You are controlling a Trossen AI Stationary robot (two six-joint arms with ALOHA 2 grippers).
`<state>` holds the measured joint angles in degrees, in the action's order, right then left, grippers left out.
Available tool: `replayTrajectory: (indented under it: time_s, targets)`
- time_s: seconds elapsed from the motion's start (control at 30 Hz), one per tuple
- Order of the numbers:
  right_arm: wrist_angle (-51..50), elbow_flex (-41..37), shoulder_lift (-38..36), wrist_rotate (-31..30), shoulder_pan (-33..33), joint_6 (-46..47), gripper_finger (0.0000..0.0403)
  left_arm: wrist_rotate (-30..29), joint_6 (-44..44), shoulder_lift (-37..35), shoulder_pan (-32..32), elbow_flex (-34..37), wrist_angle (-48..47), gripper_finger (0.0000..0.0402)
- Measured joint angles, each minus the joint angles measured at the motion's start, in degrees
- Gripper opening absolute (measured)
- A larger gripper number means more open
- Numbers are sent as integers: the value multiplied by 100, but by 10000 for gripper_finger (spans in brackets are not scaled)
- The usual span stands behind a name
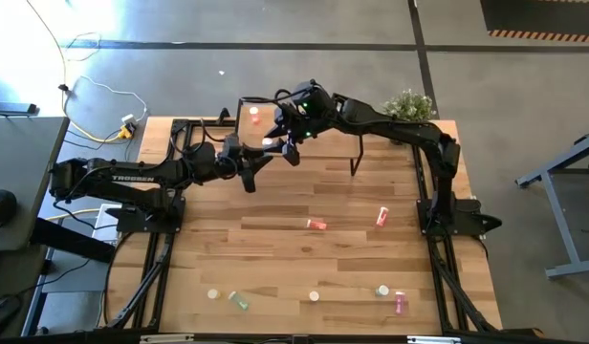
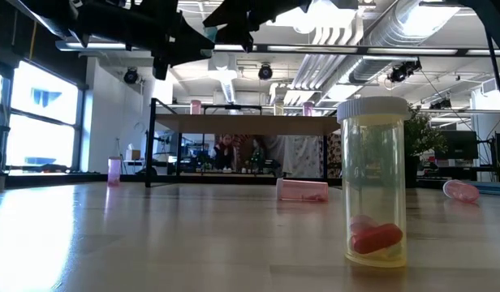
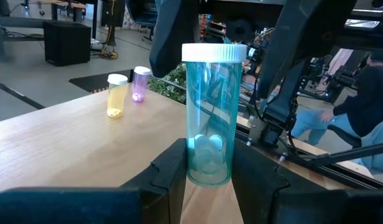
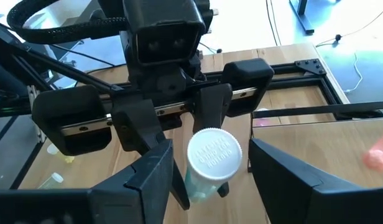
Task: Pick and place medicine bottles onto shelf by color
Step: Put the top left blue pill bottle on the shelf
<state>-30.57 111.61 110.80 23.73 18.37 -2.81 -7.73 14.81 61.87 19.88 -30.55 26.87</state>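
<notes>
Gripping a teal bottle (image 3: 207, 118) upright over the shelf (image 3: 67, 140), my left claw (image 3: 207, 177) is clamped; my right claw (image 4: 207, 171) straddles its cap, fingers apart.

High view: overhead, straight down on the whole table (image 1: 275, 258). Low view: table-top level, facing the room, a bottle close by. Wrist views: close-range, opposed. All four share the shelf (image 1: 304, 119); both wrist views share the green bottle (image 3: 208, 124).

Two bottles (image 3: 124, 93) stand side by side on the shelf (image 3: 67, 143).
</notes>
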Motion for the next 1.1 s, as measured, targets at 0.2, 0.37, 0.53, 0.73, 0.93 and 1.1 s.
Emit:
replayTrajectory:
  time_s: [0.2, 0.37, 0.53, 0.73, 0.93, 1.1]
  targets:
    - [2, 0, 4, 48, -4, 151, 142, -24, 0, 0, 0, -2, 0, 102]
    - [-2, 0, 15, 52, -6, 151, 107, -30, 2, 0, 0, -2, -7, 102]
    - [-33, 0, 15, 52, -7, 153, 102, -35, 9, 0, -1, -2, -9, 102]
    - [-69, 0, 15, 57, -9, 151, 105, -28, 64, 0, -2, -2, -15, 102]
    - [-115, 0, 15, 74, 6, 151, 105, -26, 153, 0, 0, -2, 2, 131]
    - [-191, 0, 17, 27, 90, 142, 105, -61, 173, 0, 0, -2, 7, 187]
